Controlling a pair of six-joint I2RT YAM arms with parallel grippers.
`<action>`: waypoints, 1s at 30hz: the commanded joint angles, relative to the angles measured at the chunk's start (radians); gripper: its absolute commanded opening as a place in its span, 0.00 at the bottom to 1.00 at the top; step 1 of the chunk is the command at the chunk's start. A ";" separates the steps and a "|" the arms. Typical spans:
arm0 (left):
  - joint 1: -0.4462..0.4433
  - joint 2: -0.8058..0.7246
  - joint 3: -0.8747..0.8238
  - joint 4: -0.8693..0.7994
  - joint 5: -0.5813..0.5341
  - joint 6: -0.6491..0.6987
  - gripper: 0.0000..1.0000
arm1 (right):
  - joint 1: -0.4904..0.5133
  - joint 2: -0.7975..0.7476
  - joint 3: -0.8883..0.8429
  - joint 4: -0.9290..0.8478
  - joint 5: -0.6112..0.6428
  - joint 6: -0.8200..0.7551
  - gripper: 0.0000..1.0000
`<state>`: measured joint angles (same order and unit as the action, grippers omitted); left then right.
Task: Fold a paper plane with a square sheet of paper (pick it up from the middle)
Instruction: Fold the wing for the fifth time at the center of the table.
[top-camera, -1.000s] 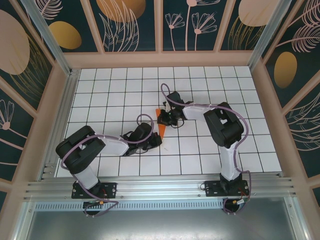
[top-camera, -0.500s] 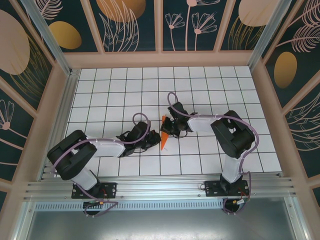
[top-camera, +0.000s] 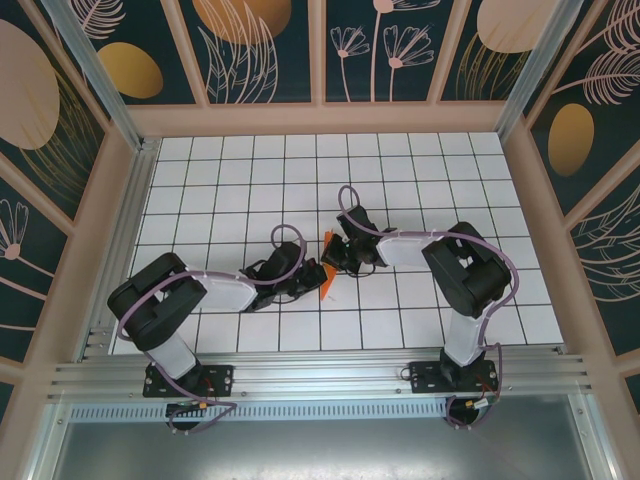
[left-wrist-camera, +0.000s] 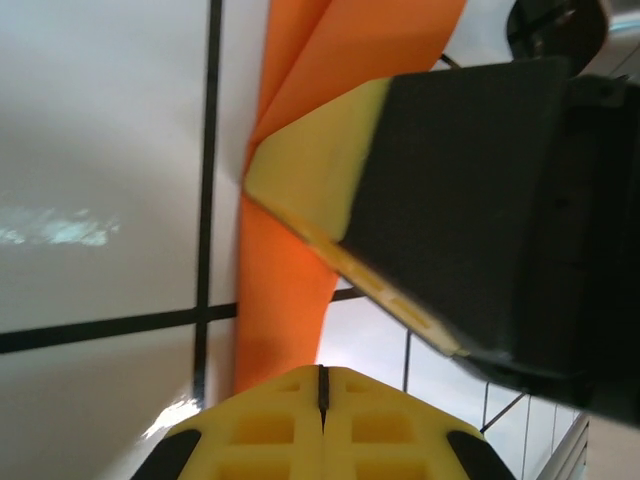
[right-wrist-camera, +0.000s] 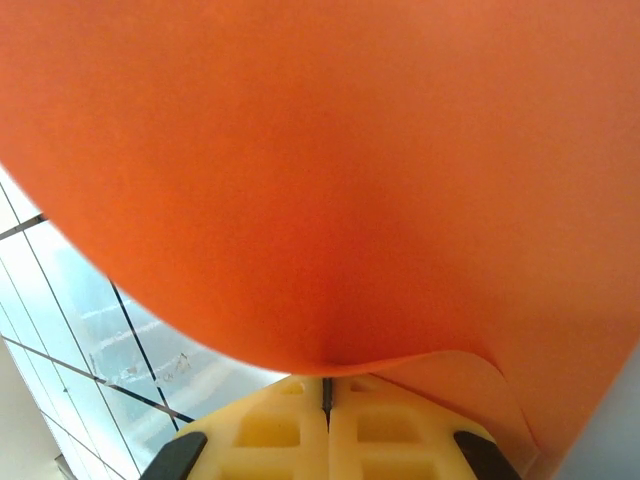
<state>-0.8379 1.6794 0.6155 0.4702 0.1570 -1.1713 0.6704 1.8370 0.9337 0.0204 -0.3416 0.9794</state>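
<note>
The white gridded table (top-camera: 230, 170) is seen from above, with the black-and-white left arm (top-camera: 170, 300) and right arm (top-camera: 460, 265) both reached in toward its middle. Between their tips the thin bright orange square sheet of paper (top-camera: 325, 284) is found, here a narrow, creased, layered strip whose long axis runs roughly near to far across the tiles. The right gripper (top-camera: 338, 252) is set at its far right side and the left gripper (top-camera: 312, 277) at its near left side, each touching or just beside it, so neither arm is clearly the nearer. In the right wrist view the yellow pads (right-wrist-camera: 270, 430) are pressed together and the sheet (right-wrist-camera: 320, 180) is pinched at their seam, curling up and over them. In the left wrist view the pads (left-wrist-camera: 260, 430) are likewise closed; the strip (left-wrist-camera: 285, 270) is seen running straight away from them, its near end met just left of their seam, and whether it is nipped there cannot be told. The coming crease is judged to depend on that lengthwise alignment.
</note>
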 joint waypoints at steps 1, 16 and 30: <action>-0.001 0.055 0.031 0.019 0.018 0.023 0.06 | 0.008 -0.021 -0.022 -0.008 -0.017 0.018 0.06; -0.013 0.107 0.007 -0.156 0.028 0.032 0.00 | -0.046 0.024 0.035 -0.021 -0.027 -0.195 0.07; -0.021 0.123 -0.022 -0.174 0.047 0.044 0.00 | -0.117 0.141 0.174 -0.024 -0.007 -0.347 0.08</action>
<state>-0.8387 1.7569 0.6415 0.4530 0.1673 -1.1526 0.5827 1.9301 1.0557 -0.0338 -0.4309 0.6849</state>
